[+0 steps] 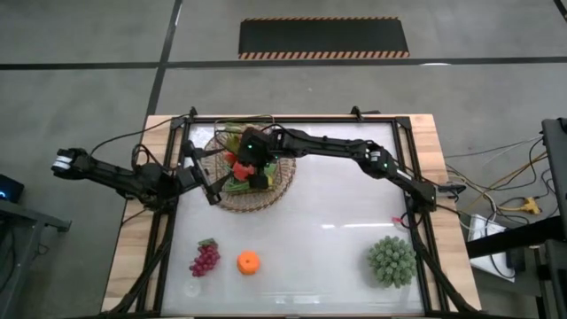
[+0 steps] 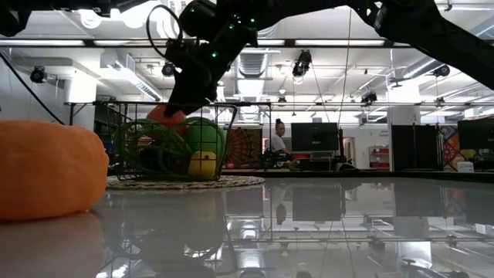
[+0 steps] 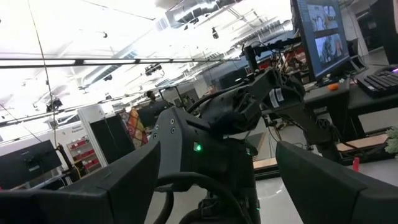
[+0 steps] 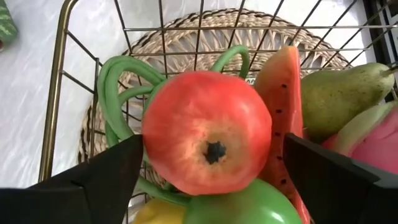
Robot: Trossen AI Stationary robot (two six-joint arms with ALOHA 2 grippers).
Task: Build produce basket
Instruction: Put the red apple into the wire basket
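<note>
The basket [image 1: 285, 188] is a round tan woven base with a thin wire frame, near the table's far left. It holds green beans [image 4: 112, 93], a pear [image 4: 339, 90], a watermelon slice [image 4: 283, 106], a green apple [image 4: 242, 208] and a lemon [image 2: 203, 164]. A red apple [image 4: 208, 140] lies on top of the pile. My right gripper [image 4: 212, 142] hangs over the basket [image 1: 252, 168], open, one finger on each side of the red apple. My left gripper [image 1: 211, 188] waits open at the basket's left side. Purple grapes [image 1: 205, 258] and an orange [image 1: 249, 262] lie near the near edge. My right gripper comes at the red apple from above, pointing down. One finger [image 4: 112, 174] lines up with the apple's side [image 4: 149, 146], and I cannot tell whether it touches. The other finger [image 4: 329, 174] stands apart from it. The apple rests on the fruit below.
A large spiky green cluster [image 1: 392, 260] sits at the near right of the table. The white table top [image 1: 337, 239] stretches between it and the orange. The basket's wire frame [image 4: 56, 93] rises around the fruit. A person sits far off in the room [image 2: 279, 137].
</note>
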